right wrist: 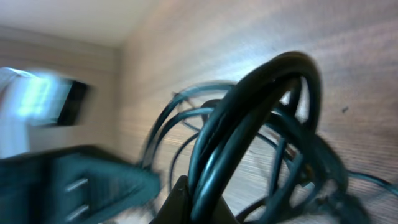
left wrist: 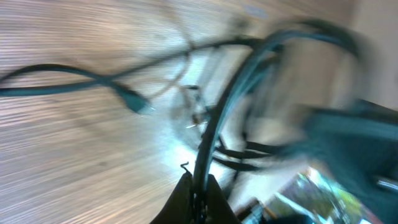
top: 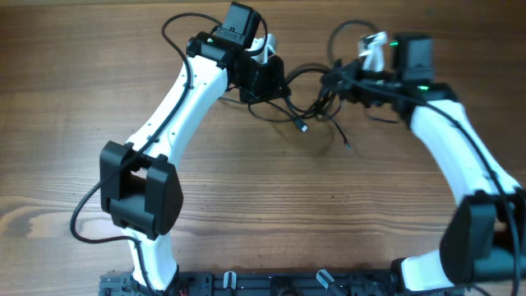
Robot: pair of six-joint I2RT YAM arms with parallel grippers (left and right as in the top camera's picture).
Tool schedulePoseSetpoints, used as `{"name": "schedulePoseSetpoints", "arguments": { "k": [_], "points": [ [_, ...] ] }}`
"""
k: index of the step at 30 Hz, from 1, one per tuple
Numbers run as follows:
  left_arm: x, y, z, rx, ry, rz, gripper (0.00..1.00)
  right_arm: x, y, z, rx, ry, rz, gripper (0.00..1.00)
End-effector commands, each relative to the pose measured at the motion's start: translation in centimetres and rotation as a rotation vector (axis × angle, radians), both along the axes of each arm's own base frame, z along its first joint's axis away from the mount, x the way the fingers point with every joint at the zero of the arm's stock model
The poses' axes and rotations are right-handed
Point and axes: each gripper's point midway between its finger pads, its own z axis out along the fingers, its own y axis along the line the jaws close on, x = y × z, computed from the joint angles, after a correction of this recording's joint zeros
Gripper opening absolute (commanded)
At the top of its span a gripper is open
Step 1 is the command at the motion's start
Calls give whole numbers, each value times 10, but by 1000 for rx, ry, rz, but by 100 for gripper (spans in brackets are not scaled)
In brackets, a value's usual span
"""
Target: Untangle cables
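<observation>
Left fingers (left wrist: 198,205): closed, one strand of the cables (left wrist: 214,134) pinched between the tips and rising straight out of them. Left wrist view is motion-blurred; a loose plug (left wrist: 140,106) hangs above the wood to the left of that strand.

Right fingers (right wrist: 186,208): closed on a looped bunch of cables (right wrist: 267,93), several strands arching up from the tips. How many strands are inside the grip is probably not countable here, as the view is blurred.

Overhead: left fingers (top: 267,82) and right fingers (top: 347,82) face each other near the far edge of the desk (top: 246,205), about midway along it. The cables (top: 316,103) hang tangled between them, two loose ends trailing toward the near edge. The wrist views do not show this span; the overhead shows both grips.
</observation>
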Motion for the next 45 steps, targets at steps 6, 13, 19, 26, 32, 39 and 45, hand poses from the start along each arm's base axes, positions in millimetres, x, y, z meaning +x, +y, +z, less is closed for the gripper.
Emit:
{"name": "schedulePoseSetpoints", "arguments": {
  "k": [6, 13, 19, 26, 32, 39, 45],
  "points": [
    [22, 88, -15, 382, -60, 233, 4, -28, -69, 105, 259, -209, 44, 4],
    [14, 130, -23, 534, -17, 284, 4, -18, -133, 95, 217, -182, -156, 4],
    [14, 163, -25, 572, 24, 331, 4, -20, -179, 26, -93, 23, -418, 4],
    [22, 168, -23, 569, -17, 294, 4, -71, -240, -38, -574, 361, -716, 4],
    [25, 167, -22, 562, -32, 291, 4, -66, -223, -37, -554, 321, -610, 4],
    [22, 148, -21, 472, -41, 182, 4, -53, -151, -13, -284, 134, -248, 25],
    [11, 119, -15, 325, -48, 16, 4, -68, -152, -23, -310, 218, -253, 39]
  ]
}}
